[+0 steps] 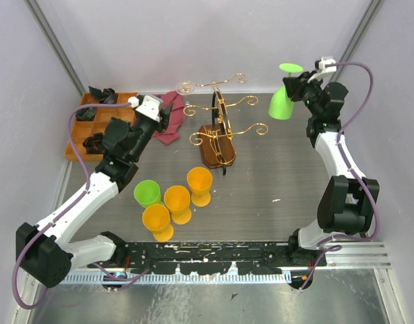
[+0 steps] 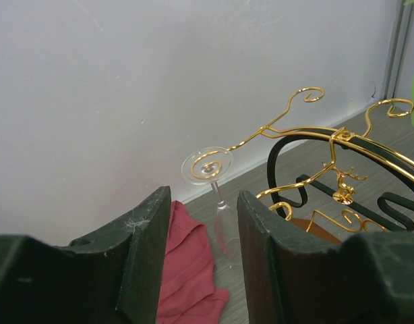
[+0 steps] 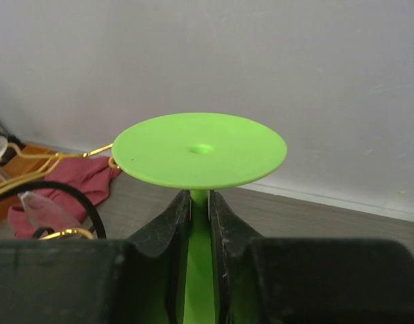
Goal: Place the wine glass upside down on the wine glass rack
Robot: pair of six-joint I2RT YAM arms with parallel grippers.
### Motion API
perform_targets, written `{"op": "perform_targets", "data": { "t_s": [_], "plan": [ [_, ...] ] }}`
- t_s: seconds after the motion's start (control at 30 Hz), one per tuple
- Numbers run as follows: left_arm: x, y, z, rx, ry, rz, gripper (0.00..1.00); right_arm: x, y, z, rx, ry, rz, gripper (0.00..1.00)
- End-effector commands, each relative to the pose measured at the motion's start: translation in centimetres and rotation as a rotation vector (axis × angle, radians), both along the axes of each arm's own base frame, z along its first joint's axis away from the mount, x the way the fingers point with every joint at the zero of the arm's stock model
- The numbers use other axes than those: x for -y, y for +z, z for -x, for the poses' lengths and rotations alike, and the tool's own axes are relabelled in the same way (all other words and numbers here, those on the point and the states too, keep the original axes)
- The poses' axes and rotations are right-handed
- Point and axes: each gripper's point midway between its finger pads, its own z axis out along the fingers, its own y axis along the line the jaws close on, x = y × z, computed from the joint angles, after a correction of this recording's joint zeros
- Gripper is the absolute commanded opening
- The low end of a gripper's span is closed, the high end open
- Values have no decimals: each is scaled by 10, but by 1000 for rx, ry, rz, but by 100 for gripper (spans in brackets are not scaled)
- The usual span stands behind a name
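The gold wire rack [image 1: 217, 131] with curled arms stands on its brown wooden base mid-table; it also shows in the left wrist view [image 2: 342, 145]. A clear wine glass [image 1: 187, 88] hangs upside down from its far-left arm, foot up [image 2: 208, 164]. My right gripper [image 1: 294, 86] is shut on the stem of a green wine glass [image 1: 282, 104], held upside down in the air right of the rack, foot on top [image 3: 201, 150]; the fingers [image 3: 224, 216] pinch the stem. My left gripper [image 1: 168, 120] is open and empty, its fingers [image 2: 146, 236] just left of the rack, facing the clear glass.
A red cloth [image 1: 170, 121] lies under the left gripper. A wooden tray [image 1: 77, 128] with dark items sits at the far left. Three orange cups [image 1: 176, 199] and a green cup [image 1: 147, 193] stand in front of the rack. Walls enclose the back and sides.
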Motion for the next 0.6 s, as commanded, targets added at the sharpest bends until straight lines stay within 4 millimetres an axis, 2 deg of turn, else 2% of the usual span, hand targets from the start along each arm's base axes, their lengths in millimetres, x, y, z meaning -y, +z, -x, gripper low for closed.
{"op": "perform_targets", "data": {
  "t_s": [0.0, 0.23, 0.33, 0.57],
  "plan": [
    [-7, 19, 1, 27, 31, 46, 50, -23, 46, 17, 270, 148, 128, 1],
    [-14, 15, 1, 25, 69, 45, 50, -41, 8, 4, 256, 289, 154, 1],
    [-17, 15, 0, 31, 83, 49, 50, -49, -3, 6, 318, 351, 150, 1],
    [-23, 21, 1, 51, 109, 48, 50, -56, -14, 15, 501, 520, 18, 1]
  ]
}}
